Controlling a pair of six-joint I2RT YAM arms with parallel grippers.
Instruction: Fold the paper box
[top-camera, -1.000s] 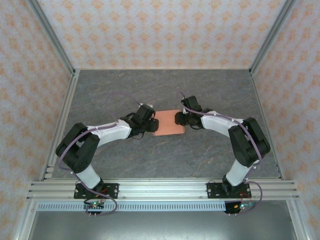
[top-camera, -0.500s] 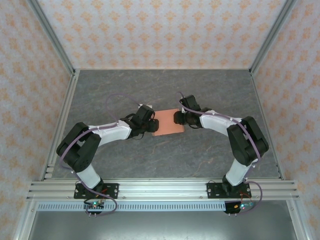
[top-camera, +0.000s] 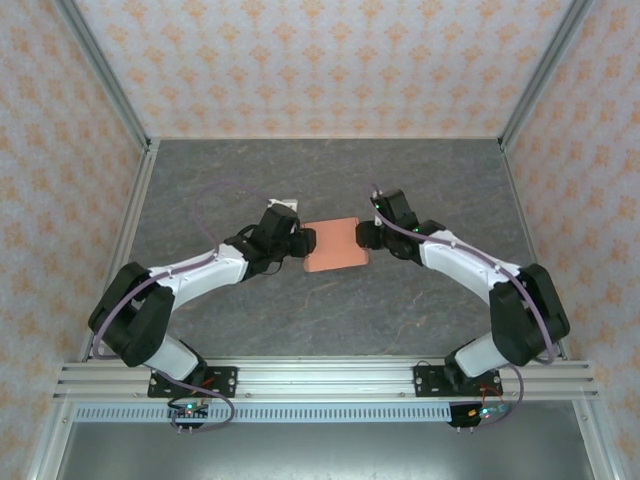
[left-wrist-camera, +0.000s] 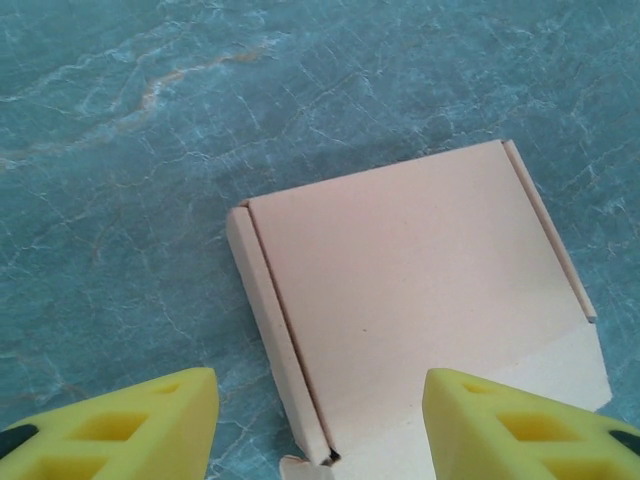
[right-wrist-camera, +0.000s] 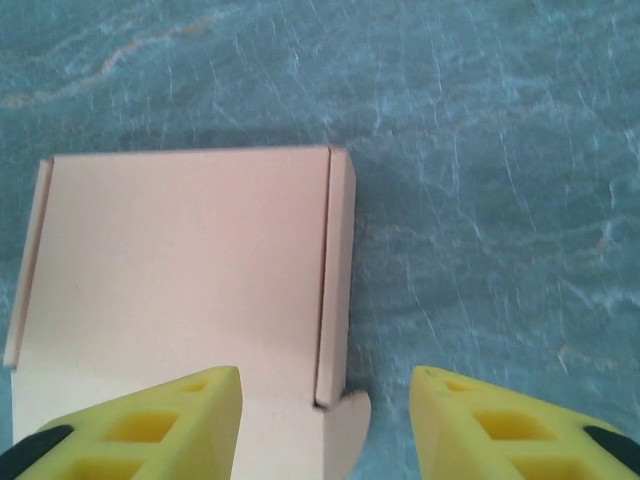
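Observation:
The paper box (top-camera: 335, 245) is a low salmon-orange folded box lying flat on the grey table, lid face up. My left gripper (top-camera: 304, 242) sits at its left edge. In the left wrist view the yellow fingers (left-wrist-camera: 120, 420) stand open on either side of the box's (left-wrist-camera: 400, 290) near left corner and side wall, with a gap on both sides. My right gripper (top-camera: 364, 237) sits at the box's right edge. It is open too: one finger (right-wrist-camera: 140, 425) hangs over the lid of the box (right-wrist-camera: 190, 270), the other over bare table.
A tiny white tag (top-camera: 283, 204) sits on top of the left gripper. Metal frame rails (top-camera: 120, 250) and patterned walls close in the table on three sides. Grey table surface (top-camera: 330, 320) lies between the box and the arm bases.
Both grippers have opened wider at the box's two ends. Both arms have moved higher and outward, and the white tag on the left gripper has come into sight. The box has stayed put.

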